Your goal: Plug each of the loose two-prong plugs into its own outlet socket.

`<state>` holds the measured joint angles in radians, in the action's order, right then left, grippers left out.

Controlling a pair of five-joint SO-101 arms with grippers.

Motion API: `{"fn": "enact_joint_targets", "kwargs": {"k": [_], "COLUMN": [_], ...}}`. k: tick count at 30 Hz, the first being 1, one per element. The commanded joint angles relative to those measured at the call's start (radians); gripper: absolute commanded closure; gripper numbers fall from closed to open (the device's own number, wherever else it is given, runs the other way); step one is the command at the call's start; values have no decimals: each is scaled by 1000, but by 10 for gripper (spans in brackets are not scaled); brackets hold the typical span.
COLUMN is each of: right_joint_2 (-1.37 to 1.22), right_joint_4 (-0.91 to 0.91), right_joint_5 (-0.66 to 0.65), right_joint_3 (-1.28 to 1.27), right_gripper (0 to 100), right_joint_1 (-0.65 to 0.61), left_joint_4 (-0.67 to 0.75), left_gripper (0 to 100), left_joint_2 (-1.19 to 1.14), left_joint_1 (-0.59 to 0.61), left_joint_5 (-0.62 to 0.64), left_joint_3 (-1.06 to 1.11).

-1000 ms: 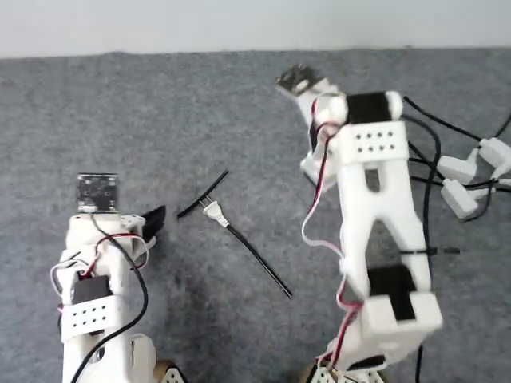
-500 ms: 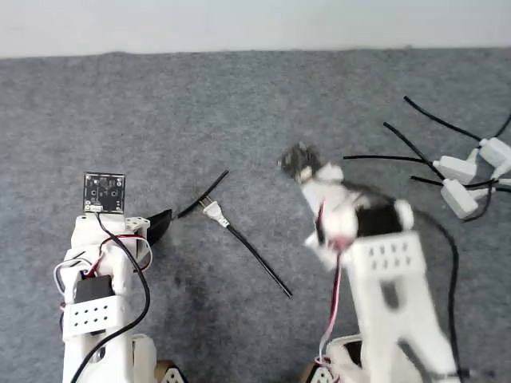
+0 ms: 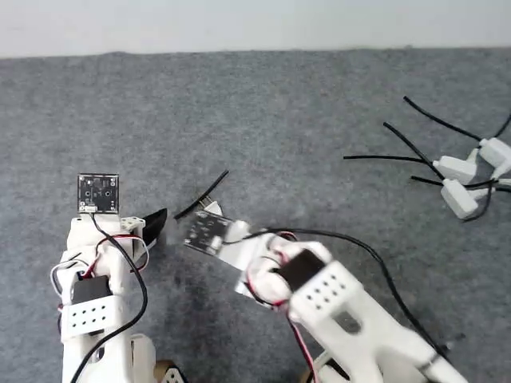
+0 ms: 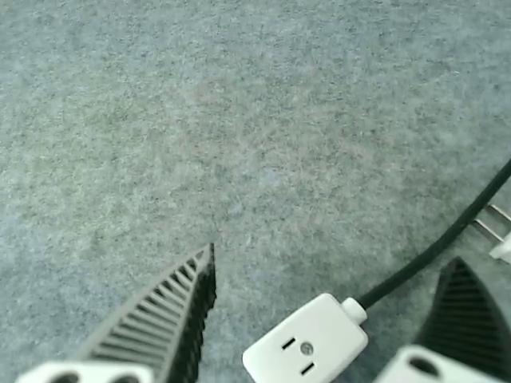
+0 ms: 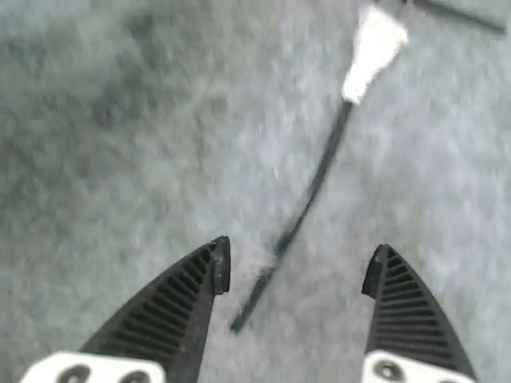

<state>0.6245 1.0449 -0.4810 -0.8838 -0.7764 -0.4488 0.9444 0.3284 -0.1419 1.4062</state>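
At the left we see the left gripper low over the grey carpet, its jaws spread wide with the white outlet socket lying between them, touched by neither as far as we can tell; we judge it sits there so it can close on the socket and steady it against a push. The socket's black cord runs off toward the middle, and just past it lies the loose plug, its two prongs showing in the left wrist view, near the socket but apart from it. Moving right, the right gripper hangs over the plug's own lead, jaws open and empty, straddling it with the white body ahead of the tips; we take this as lining up for a pick. Far right, a cluster of white connectors lies well apart from both arms; whether any are mated we cannot tell
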Motion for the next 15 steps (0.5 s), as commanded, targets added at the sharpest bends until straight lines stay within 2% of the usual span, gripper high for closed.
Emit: {"fn": "enact_joint_targets", "kwargs": {"k": [1,4,8,15], "right_joint_2": [-186,-380,-619,-937], "right_joint_4": [-82,-163,-236,-239], "right_joint_5": [14,14,14,14], "right_joint_3": [150,241,374,684], "right_gripper": [739,739,739,739], "right_joint_1": [-35,-38,-42,-44], "left_joint_4": [14,15,17,17], "left_gripper": [592,592,592,592], "left_joint_2": [15,15,12,14], "left_joint_1": [6,25,94,103], "left_joint_5": [14,20,100,106], "left_joint_3": [-25,-27,-53,-53]}}
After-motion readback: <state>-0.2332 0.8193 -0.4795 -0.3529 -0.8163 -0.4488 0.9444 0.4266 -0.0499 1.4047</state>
